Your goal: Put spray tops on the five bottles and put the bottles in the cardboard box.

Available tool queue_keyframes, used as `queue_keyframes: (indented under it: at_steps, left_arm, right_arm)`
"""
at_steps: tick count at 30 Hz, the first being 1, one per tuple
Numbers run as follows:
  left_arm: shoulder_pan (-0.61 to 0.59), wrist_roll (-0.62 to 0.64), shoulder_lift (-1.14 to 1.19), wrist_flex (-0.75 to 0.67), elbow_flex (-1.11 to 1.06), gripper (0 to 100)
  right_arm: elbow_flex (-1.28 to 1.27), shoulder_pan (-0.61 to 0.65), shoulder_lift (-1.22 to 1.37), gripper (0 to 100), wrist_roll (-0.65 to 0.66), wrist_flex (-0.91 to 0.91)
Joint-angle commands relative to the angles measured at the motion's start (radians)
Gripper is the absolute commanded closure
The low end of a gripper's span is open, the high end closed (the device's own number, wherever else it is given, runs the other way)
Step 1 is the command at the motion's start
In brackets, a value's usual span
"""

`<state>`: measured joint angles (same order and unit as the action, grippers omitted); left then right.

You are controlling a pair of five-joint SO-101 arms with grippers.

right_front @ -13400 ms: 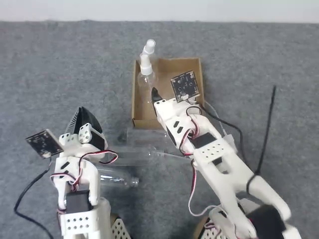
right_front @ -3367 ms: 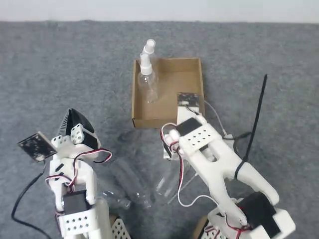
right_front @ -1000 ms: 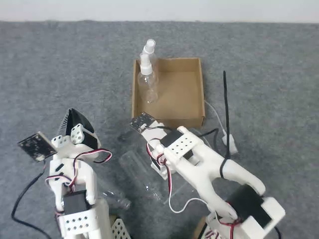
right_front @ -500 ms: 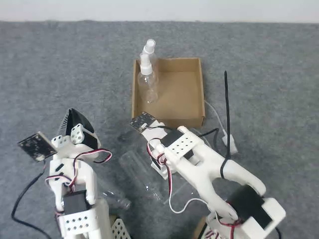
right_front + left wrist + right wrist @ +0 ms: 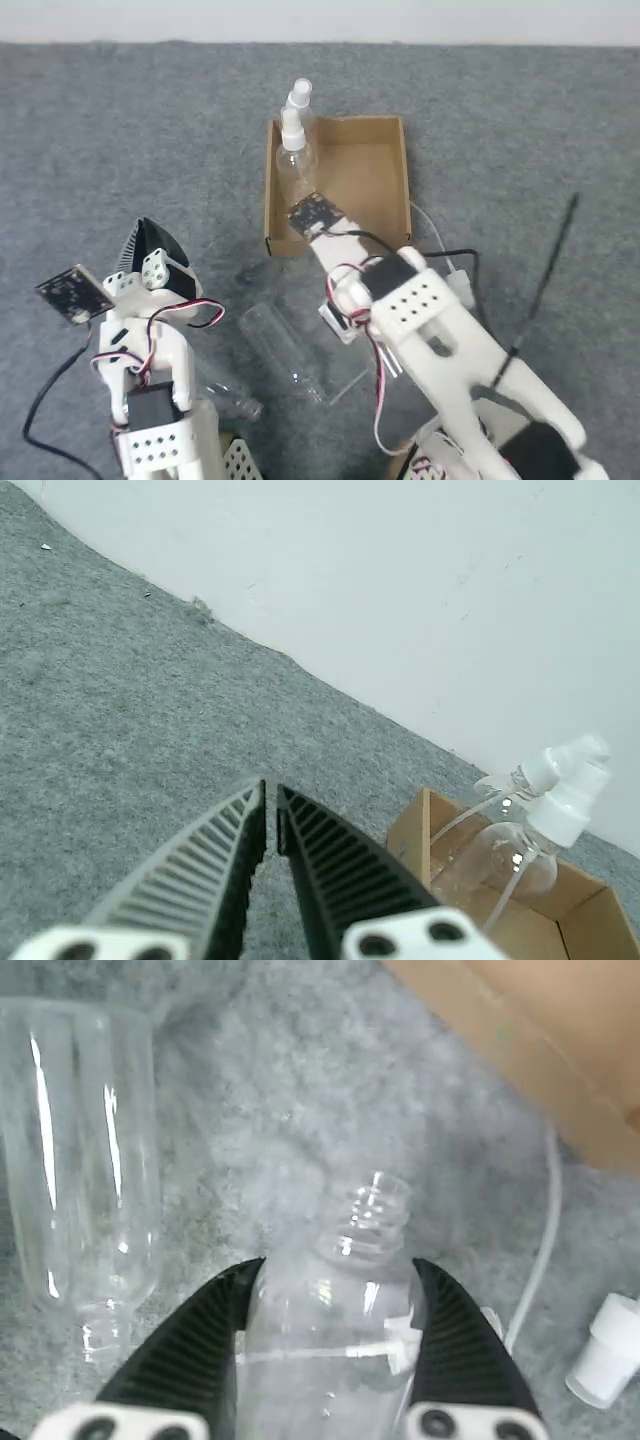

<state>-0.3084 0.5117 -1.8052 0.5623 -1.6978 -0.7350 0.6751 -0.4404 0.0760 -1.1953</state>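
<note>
Here, the right gripper pinches a clear uncapped plastic bottle near the brown cardboard box; keeping its neck steady should ease capping.

Setting: robotics lab bench. Evidence: grey felt mat as work surface, plain white wall behind. Left arm and right arm are white printed parts with exposed servo wires and bare circuit boards.
</note>
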Motion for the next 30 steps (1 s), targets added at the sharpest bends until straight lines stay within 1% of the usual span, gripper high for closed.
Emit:
queue_keyframes:
  at_steps: [1, 14, 22, 30]
  left_arm:
    - [-0.005, -0.009, -0.017, -0.025, 0.013, 98]
    - [-0.005, -0.009, -0.017, -0.025, 0.013, 98]
    - [-0.005, -0.009, -0.017, -0.025, 0.013, 98]
    - [-0.005, -0.009, -0.017, -0.025, 0.013, 98]
  right_arm:
    - [-0.017, -0.027, -0.120, 89.4, -0.005, -0.012]
    - [-0.118, -0.030, -0.398, 89.4, -0.005, -0.012]
    - [-0.150, -0.136, -0.490, 89.4, -0.005, 0.024]
    - [-0.216, -0.148, -0.634, 89.5, -0.005, 0.053]
